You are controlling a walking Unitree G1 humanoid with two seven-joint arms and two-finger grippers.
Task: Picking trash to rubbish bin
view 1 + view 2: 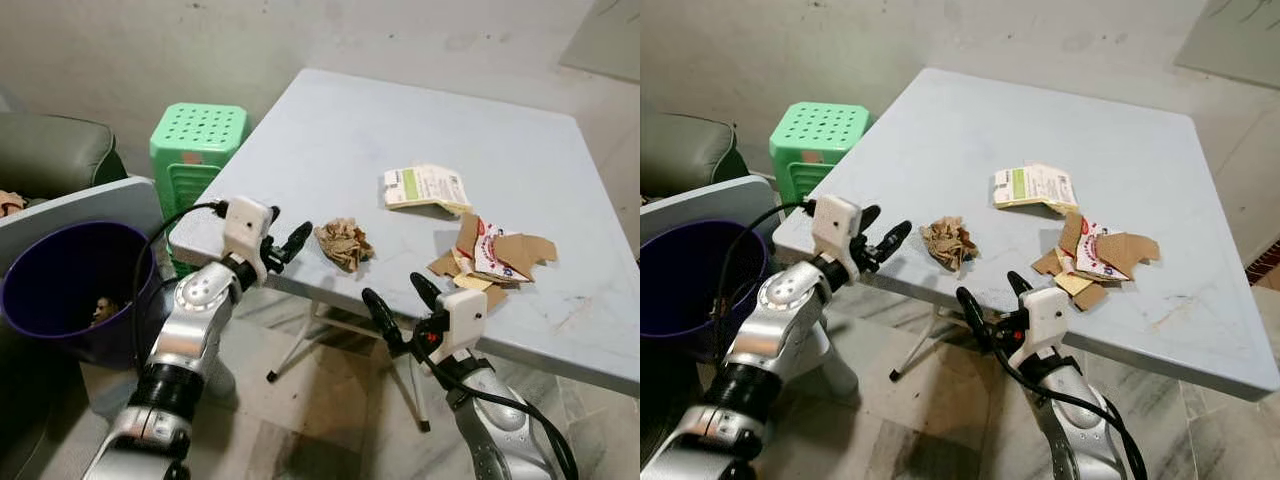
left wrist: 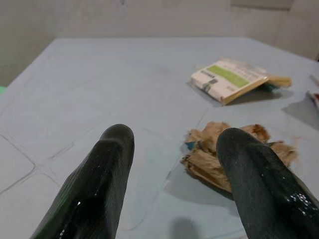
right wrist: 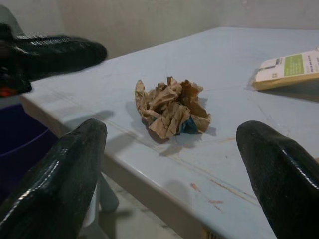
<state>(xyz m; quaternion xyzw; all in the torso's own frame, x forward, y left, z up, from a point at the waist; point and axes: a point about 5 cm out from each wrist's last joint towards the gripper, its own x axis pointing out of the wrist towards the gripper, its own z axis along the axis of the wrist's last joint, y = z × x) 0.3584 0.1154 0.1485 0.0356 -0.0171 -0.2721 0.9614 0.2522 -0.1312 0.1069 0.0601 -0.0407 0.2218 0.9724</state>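
Bare concrete walls back a pale blue table (image 1: pixel 330 130) carrying a crumpled brown paper wad (image 1: pixel 343 243) near its front edge, a flattened carton (image 1: pixel 426 187) and torn cardboard scraps (image 1: pixel 492 257) further right. Beside the table stand a purple rubbish bin (image 1: pixel 60 290) and a green stool (image 1: pixel 195 150). The left gripper (image 1: pixel 285 243) hovers just beside the wad, fingers spread and empty; the right gripper (image 1: pixel 398 305), also spread, waits at the edge. Closing off-centre could nudge the light wad away or off the edge.
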